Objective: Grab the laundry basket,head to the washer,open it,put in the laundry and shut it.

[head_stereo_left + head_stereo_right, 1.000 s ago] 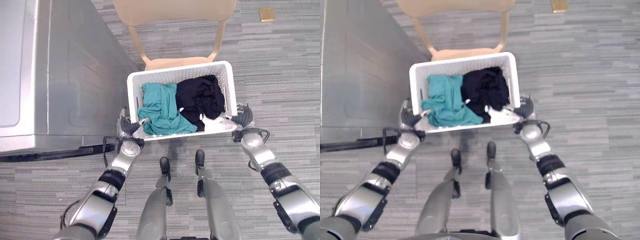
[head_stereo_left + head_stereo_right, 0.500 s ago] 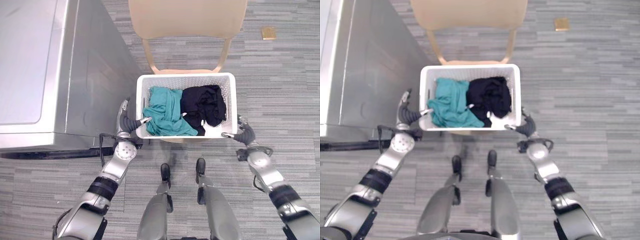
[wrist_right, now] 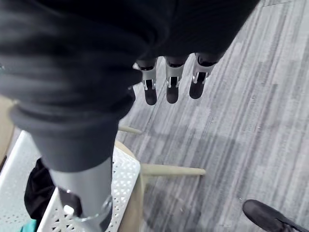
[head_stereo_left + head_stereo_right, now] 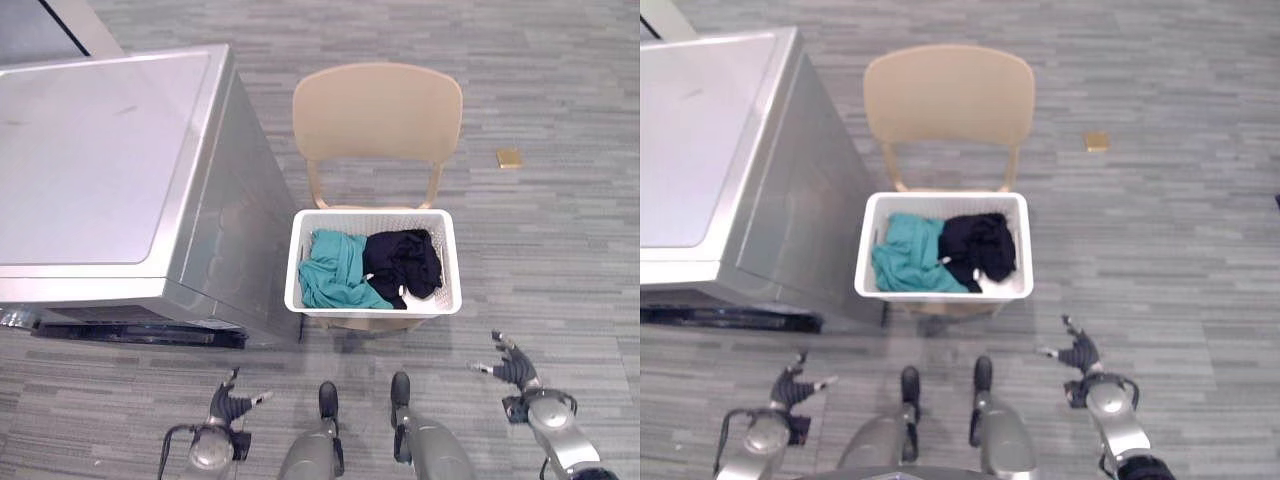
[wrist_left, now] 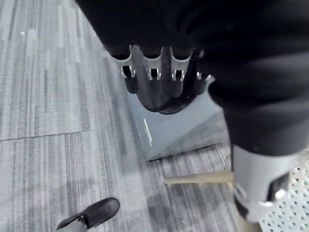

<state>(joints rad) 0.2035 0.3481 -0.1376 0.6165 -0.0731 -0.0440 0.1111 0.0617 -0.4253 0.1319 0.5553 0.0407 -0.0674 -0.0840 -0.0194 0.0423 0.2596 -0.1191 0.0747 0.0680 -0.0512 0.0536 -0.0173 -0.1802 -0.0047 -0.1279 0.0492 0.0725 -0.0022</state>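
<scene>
The washer is seen far to the left, a silver-grey box with a flat lid that is shut; it stands ahead of the left hand and on its outer side. The left hand is held low above the grey striped floor, well apart from everything else, with its fingers relaxed and slightly bent and nothing gripped in them. In the left wrist view a lower corner of the washer is seen past the fingertips, with a wooden chair leg lying across the view beside the thumb.

Between the two hands and well ahead of both, the white laundry basket is set on the seat of a tan chair, just beside the washer's right wall. Neither hand is touching it. Inside the basket a teal garment is bundled on the side nearer the left hand, and a black garment is heaped against it on the side nearer the right hand.

The right hand is held low over the floor, apart from the basket, with its fingers loosely spread and empty. In the right wrist view the perforated basket wall and the chair's seat edge are seen beside the thumb.

A small tan square lies on the floor far ahead of the right hand, to the right of the chair.
</scene>
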